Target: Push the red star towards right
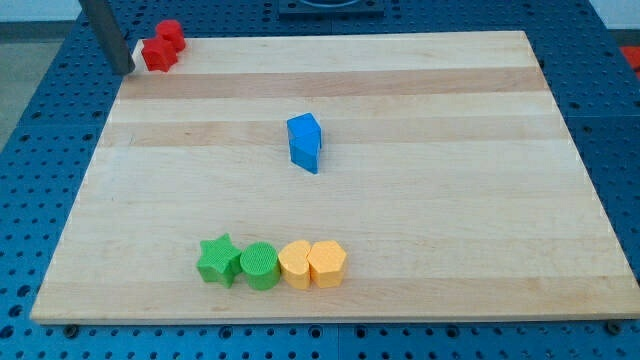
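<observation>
Two red blocks sit at the board's top left corner, touching each other. The nearer one (158, 54) looks like the red star; the other (172, 32) lies just behind it to its upper right, and its shape is unclear. My tip (125, 70) is at the board's left edge, just left of the nearer red block and very close to it. I cannot tell whether they touch.
Two blue blocks (305, 142), touching, stand near the board's middle. Along the view's bottom runs a row: a green star (219, 260), a green cylinder (260, 265) and two yellow blocks (295, 264) (327, 262). The wooden board (450, 200) lies on a blue perforated table.
</observation>
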`<state>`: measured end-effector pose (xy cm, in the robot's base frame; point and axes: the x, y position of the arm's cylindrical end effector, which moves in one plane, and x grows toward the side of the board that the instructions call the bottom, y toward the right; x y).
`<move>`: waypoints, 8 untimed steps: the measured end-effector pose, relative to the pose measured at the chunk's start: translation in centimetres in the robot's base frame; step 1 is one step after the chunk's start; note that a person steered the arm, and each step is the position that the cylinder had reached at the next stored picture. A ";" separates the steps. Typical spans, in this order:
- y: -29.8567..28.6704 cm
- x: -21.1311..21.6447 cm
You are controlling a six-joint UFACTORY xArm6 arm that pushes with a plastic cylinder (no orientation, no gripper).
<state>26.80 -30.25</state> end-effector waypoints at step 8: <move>4.9 -1.9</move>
<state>24.87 -25.33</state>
